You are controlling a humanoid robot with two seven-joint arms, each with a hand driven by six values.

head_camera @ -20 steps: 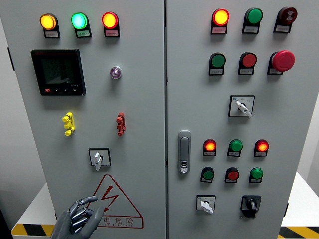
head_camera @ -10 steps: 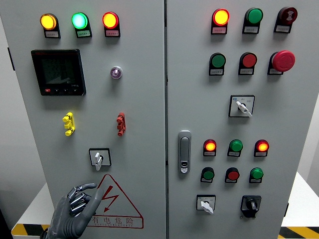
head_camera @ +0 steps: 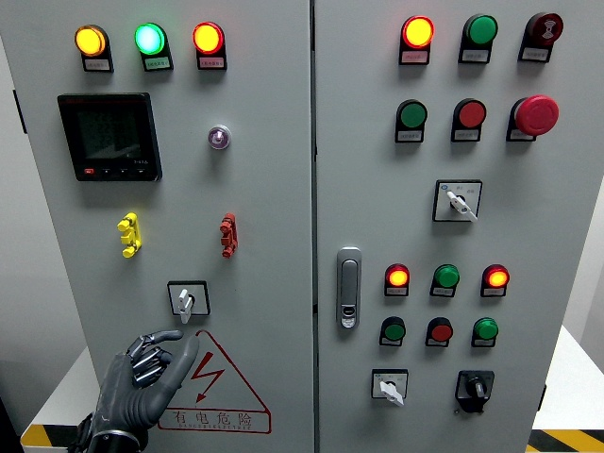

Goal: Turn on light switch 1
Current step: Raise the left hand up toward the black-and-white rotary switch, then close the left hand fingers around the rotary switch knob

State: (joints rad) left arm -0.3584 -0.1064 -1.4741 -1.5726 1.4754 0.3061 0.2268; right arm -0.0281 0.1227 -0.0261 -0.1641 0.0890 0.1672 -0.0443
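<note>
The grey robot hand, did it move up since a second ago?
Yes. The grey left hand rose toward the small white-handled rotary switch, its fingers now level with the top of the red warning triangle.

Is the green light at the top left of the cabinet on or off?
On. The green indicator light glows brightly, like the yellow and red lamps beside it.

Single head view, facing square-on and tilted downward toward a tall grey metal control cabinet [head_camera: 283, 189], close enough that both door panels fill the frame (top and bottom cropped), dark grey robotic left hand [head_camera: 142, 382] entering lower left
</note>
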